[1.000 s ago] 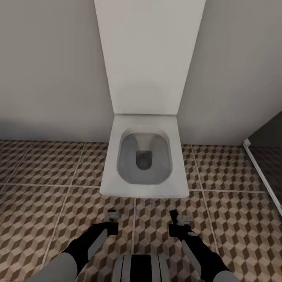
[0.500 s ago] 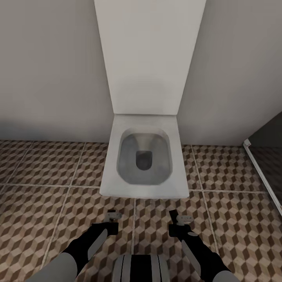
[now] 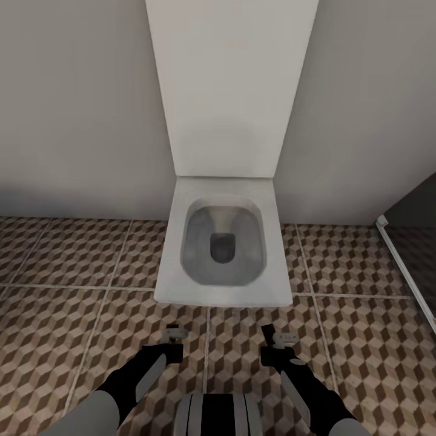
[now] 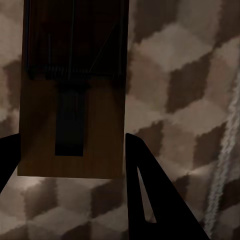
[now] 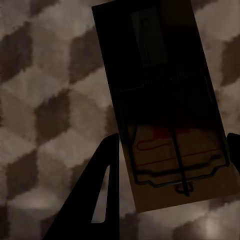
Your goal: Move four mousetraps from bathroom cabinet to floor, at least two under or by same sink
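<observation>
End effectors (image 3: 174,333) with mousetraps (image 4: 70,95)

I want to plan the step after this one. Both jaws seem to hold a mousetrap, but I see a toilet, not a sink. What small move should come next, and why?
Probably turn the base away to look for the sink: the toilet is ahead, and each gripper grips a mousetrap.

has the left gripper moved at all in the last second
No. The left gripper sits in the same spot below the toilet's front rim.
</observation>
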